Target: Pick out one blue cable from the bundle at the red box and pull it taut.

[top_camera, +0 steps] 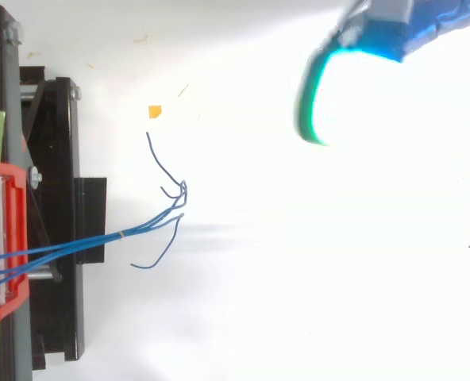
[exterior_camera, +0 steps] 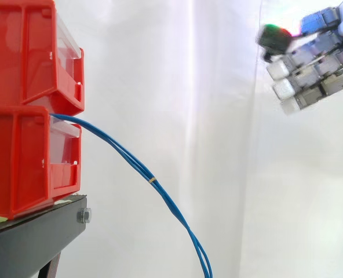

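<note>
Thin, glossy blue cables point(exterior_camera: 131, 159) sag in a smooth arc from the lower red plastic bin point(exterior_camera: 21, 168) on the black metal bench point(exterior_camera: 32, 237), bound by a slim yellow band point(exterior_camera: 152, 180). The hand point(exterior_camera: 322, 55) hovers well apart, its blocky fingers point(exterior_camera: 281, 69) straight and holding nothing. From above, the cables fan into separate curling ends near a small orange scrap point(top_camera: 155, 112).

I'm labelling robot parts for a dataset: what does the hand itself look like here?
The robot's hand is built of blocky grey segments, with a blue part along its top. Its fingertips are thick rounded pads glowing white. One darker pad glows green and red, and from above one glows cyan-green.
</note>
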Robot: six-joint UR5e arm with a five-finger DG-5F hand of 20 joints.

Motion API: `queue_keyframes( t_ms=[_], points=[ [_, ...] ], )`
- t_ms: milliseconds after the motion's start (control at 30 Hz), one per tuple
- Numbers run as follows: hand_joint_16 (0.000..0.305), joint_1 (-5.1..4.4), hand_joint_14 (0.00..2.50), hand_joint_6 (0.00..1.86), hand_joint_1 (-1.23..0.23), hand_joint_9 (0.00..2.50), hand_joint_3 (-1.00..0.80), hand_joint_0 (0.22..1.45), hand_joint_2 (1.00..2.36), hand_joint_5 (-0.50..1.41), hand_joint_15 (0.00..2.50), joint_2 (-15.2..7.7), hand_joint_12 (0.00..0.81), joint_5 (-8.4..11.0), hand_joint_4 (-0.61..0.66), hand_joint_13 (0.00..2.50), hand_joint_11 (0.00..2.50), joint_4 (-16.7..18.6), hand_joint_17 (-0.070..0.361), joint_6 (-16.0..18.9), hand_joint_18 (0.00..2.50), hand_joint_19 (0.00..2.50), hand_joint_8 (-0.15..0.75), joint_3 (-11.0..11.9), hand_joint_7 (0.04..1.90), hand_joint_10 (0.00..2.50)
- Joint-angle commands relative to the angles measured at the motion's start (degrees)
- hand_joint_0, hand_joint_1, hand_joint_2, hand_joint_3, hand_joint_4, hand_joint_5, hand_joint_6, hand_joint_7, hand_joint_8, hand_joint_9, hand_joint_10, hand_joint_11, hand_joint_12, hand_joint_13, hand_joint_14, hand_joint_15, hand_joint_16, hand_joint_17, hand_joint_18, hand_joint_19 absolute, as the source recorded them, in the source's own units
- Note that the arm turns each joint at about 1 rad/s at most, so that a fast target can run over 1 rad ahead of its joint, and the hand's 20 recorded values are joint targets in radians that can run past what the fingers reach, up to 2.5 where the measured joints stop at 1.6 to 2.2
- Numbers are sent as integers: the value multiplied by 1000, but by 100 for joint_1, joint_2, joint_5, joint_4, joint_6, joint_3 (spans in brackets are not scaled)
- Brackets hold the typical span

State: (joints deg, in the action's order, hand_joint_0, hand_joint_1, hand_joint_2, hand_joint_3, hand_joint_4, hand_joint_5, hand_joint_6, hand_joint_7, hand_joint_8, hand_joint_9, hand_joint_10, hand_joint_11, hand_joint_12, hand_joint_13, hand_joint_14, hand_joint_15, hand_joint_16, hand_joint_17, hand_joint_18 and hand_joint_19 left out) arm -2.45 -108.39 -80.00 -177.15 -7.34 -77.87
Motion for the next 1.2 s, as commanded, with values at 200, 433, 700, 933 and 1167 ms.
queue_keyframes(
  t_ms=[200, 433, 700, 933, 1167],
  points=[
    [43, -1, 10, 502, -424, 578, -499, 525, 1000, -212, 201, -6, 301, 11, 166, 421, 271, -30, 96, -83, 286, 319, 262, 0, 684, 10],
    [46, -1, 11, 502, -537, 660, -500, 511, 1000, -209, 270, 2, 284, 2, 118, 514, 360, -39, 103, -110, 366, 379, 235, 0, 706, 15],
    [47, -1, 13, 502, -681, 671, -500, 513, 1000, -220, 314, -6, 307, 11, 170, 608, 402, -48, 105, -110, 429, 380, 248, -9, 711, 14],
    [48, -19, 15, 502, -679, 619, -500, 500, 1000, -228, 331, -200, 316, -7, 179, 590, 402, -57, 109, -215, 432, 405, 249, -9, 714, 14],
    [48, -107, 13, 502, -674, 663, -500, 499, 1000, -211, 340, -507, 317, 90, 196, 602, 433, 207, 108, -470, 454, 414, 258, -9, 738, 15]
  ],
)
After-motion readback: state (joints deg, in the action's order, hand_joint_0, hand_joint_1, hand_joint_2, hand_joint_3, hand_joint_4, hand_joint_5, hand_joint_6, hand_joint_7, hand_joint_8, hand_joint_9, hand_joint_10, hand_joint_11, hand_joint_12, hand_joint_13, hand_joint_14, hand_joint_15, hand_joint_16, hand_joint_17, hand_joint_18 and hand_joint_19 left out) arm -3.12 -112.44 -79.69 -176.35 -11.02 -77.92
